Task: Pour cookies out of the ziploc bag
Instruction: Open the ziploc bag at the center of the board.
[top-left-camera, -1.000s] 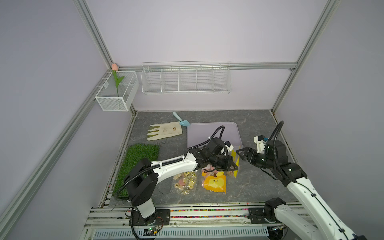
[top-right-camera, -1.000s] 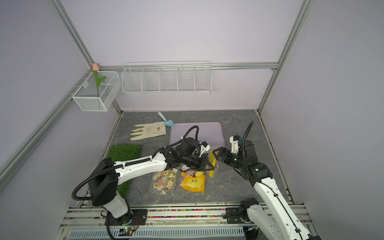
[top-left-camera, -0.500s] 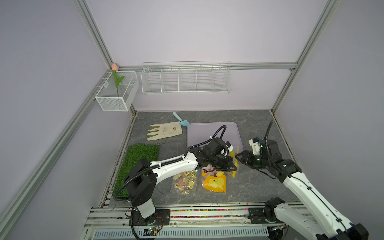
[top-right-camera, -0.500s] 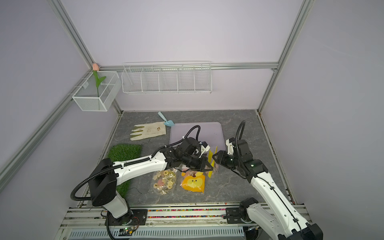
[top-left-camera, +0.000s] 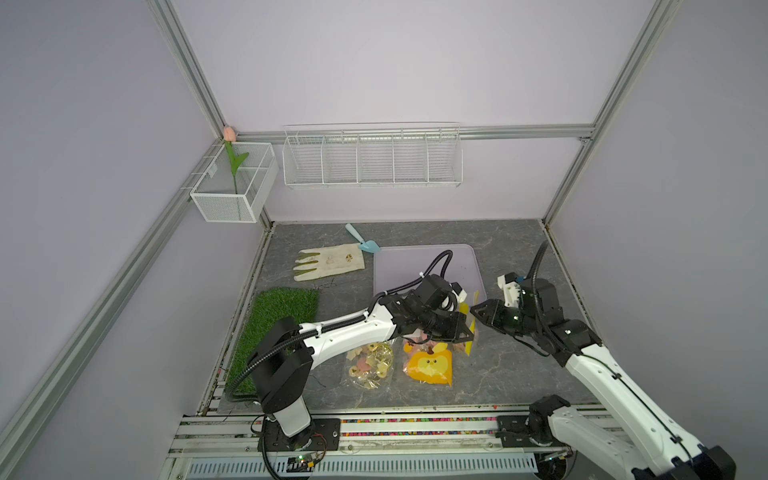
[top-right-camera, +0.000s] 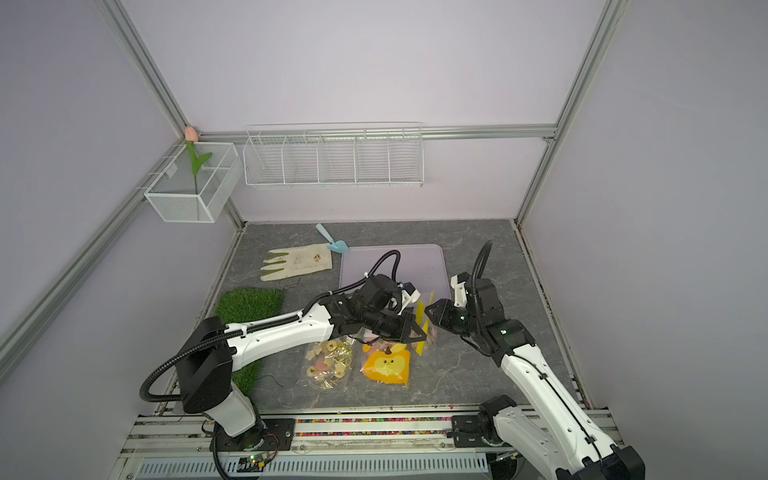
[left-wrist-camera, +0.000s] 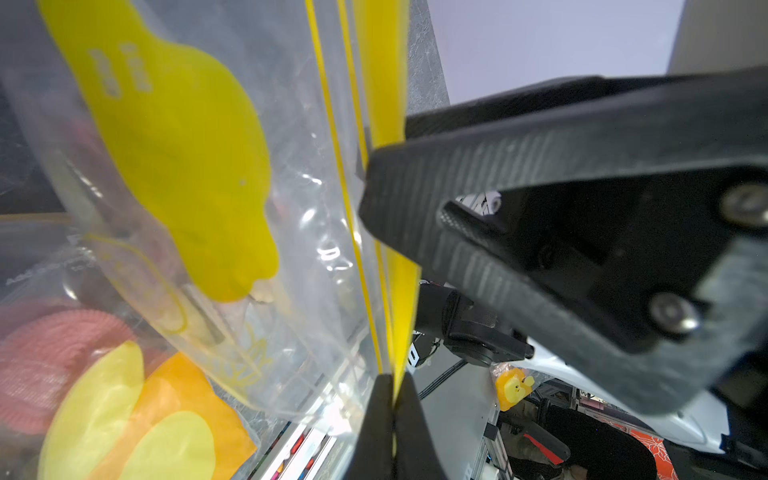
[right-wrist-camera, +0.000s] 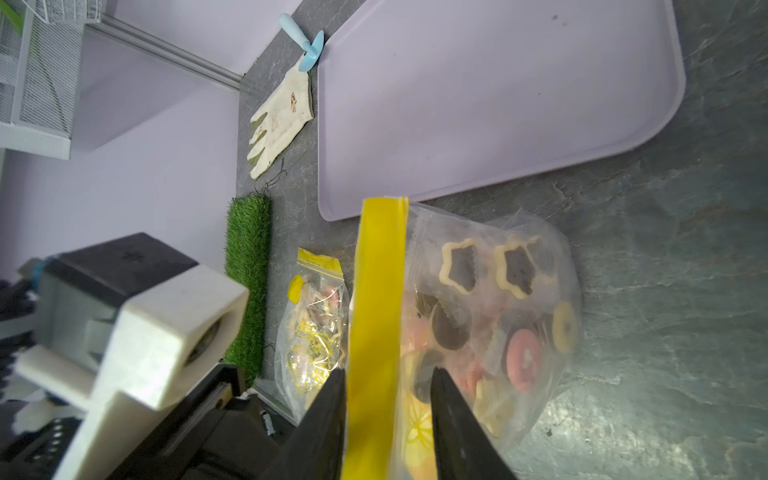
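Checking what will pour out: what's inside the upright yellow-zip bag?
Cookies: cream star rings, dark brown rounds, pink discs, a yellow ring. Whatever lies behind the yellow zip strip is hidden.

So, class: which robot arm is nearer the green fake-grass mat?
Left. The left arm has its base right beside the green fake-grass mat and reaches away from it; the right arm stands on the opposite side, well apart from it.

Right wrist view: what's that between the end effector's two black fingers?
The yellow zip strip of the ziploc bag runs between the fingers of the right end effector, standing apart either side. The right wrist view shows it.
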